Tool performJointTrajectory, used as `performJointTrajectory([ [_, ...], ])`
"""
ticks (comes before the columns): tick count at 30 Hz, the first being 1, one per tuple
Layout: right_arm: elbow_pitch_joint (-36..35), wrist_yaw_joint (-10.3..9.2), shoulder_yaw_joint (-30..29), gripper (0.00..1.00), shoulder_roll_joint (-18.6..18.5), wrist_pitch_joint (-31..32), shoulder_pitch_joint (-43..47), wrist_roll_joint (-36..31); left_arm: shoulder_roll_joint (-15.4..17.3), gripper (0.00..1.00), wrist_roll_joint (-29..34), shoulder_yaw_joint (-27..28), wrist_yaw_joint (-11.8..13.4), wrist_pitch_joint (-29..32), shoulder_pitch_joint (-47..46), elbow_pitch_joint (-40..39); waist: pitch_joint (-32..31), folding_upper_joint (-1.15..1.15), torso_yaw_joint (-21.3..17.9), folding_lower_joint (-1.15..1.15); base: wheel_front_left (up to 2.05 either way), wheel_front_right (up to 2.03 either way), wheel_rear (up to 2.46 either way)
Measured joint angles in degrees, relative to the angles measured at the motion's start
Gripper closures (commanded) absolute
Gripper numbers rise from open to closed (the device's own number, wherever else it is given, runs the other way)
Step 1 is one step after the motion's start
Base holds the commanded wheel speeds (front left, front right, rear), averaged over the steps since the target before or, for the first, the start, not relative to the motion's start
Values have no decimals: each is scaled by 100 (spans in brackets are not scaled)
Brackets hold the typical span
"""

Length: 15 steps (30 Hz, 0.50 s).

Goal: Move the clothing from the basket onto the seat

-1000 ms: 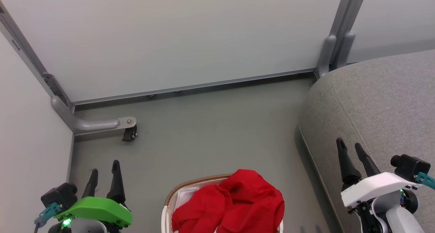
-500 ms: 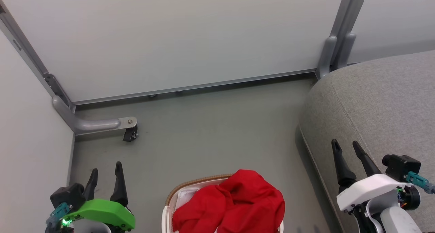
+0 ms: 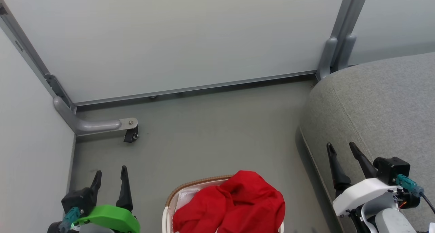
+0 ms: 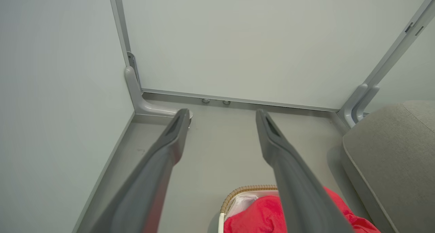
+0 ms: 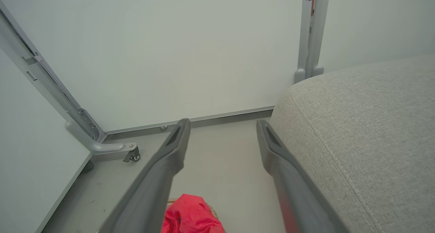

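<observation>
Red clothing (image 3: 234,204) is heaped in the cream basket (image 3: 190,186) with a brown rim, at the bottom middle of the head view. The clothing (image 4: 261,214) and the basket (image 4: 244,189) also sit low in the left wrist view, and the clothing (image 5: 190,214) shows low in the right wrist view. The grey seat (image 3: 380,104) fills the right side, with the seat (image 5: 360,131) also right of the fingers in the right wrist view. My left gripper (image 3: 110,173) stands open left of the basket, over the floor. My right gripper (image 3: 341,147) stands open over the seat's front edge. Both are empty.
A thin white liner (image 3: 185,195) shows inside the basket at its left. Pale partition panels (image 3: 176,36) close off the back and left. A grey metal foot with a black caster (image 3: 131,135) juts onto the floor at the left. Grey floor (image 3: 217,131) lies ahead of the basket.
Both grippers have shifted inward toward the basket, and the left one has dropped lower in the head view. Both stay open. The clothing and basket have not moved.
</observation>
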Motion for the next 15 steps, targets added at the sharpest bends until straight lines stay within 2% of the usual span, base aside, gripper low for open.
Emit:
performJointTrajectory([
  [15, 146, 0, -41, 0, 49, -178, 24, -716, -102, 0, 670, 99, -101, -196, 48, 38, -40, 0, -22, 0, 0, 0, 0],
])
